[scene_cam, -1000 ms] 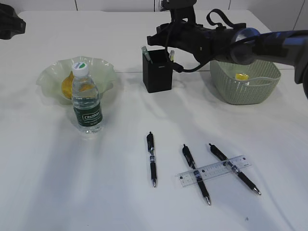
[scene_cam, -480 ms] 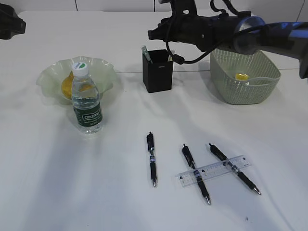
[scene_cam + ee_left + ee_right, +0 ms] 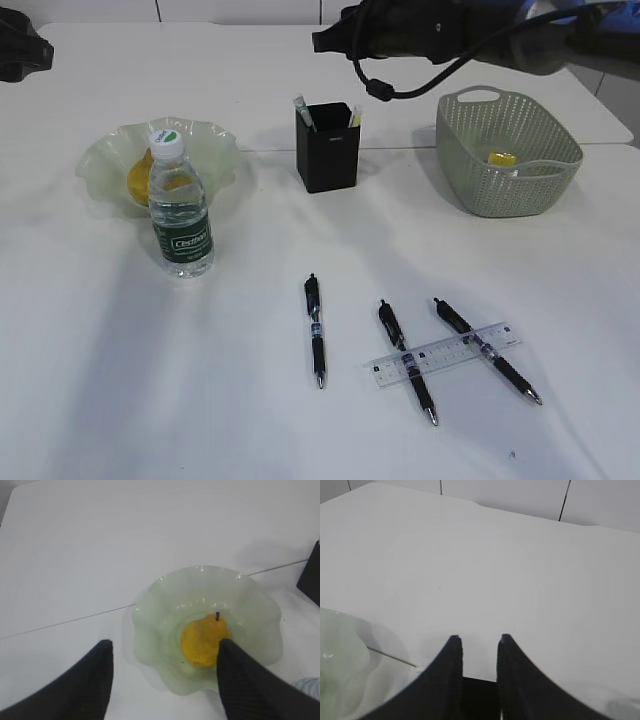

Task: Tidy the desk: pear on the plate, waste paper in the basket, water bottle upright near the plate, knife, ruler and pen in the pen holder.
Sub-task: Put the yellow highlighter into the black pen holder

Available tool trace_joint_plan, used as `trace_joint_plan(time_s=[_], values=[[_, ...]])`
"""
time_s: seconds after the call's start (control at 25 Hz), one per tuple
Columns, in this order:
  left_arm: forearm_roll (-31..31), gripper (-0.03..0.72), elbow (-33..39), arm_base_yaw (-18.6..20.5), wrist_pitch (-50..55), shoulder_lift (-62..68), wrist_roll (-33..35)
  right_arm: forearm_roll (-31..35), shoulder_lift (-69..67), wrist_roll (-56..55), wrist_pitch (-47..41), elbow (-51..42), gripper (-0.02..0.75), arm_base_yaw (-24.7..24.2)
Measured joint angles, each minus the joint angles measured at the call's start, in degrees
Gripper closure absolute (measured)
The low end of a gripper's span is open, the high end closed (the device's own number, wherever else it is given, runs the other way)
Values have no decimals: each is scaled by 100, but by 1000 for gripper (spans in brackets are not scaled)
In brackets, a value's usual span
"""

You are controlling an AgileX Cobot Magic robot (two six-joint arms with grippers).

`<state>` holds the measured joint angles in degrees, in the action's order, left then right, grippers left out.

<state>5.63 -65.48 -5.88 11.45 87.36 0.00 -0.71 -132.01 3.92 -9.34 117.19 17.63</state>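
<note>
The pear [image 3: 202, 640] lies in the pale green plate [image 3: 215, 145], half hidden in the exterior view behind the upright water bottle [image 3: 181, 205] just in front. My left gripper [image 3: 165, 645] hangs open well above the plate, holding nothing. The black pen holder [image 3: 327, 150] has two slim items sticking out; I cannot pick out the knife. My right gripper [image 3: 479, 639] is raised above the holder, jaws narrowly open and empty. A pen [image 3: 316, 330] lies alone; two more pens [image 3: 407, 362] lie under the clear ruler [image 3: 445, 354]. Yellow waste paper [image 3: 502, 158] sits in the basket [image 3: 470, 190].
The right arm [image 3: 450, 30] stretches along the top edge from the right, with a cable looping down toward the holder. The left arm's dark end [image 3: 20, 45] shows at the far left corner. A seam [image 3: 270, 150] crosses the desk behind the holder.
The right arm has lifted up and back from just over the pen holder to the top edge of the view. Nothing on the desk has moved, and the left gripper is unchanged.
</note>
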Motion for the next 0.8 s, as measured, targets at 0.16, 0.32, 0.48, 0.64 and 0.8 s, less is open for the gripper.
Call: trace_joint_plan(time_s=[0.16, 0.32, 0.48, 0.64, 0.8], values=[[0, 225, 0, 0, 0, 0, 0, 0, 121, 0, -358, 0, 558, 0], [0, 225, 0, 0, 0, 0, 0, -136, 264, 11, -604, 0, 558, 0], [0, 225, 0, 0, 0, 0, 0, -276, 421, 11, -973, 0, 558, 0], [-86, 225, 0, 0, 0, 0, 0, -303, 620, 22, -1296, 0, 557, 0], [-168, 225, 0, 0, 0, 0, 0, -313, 840, 22, -1622, 0, 557, 0]])
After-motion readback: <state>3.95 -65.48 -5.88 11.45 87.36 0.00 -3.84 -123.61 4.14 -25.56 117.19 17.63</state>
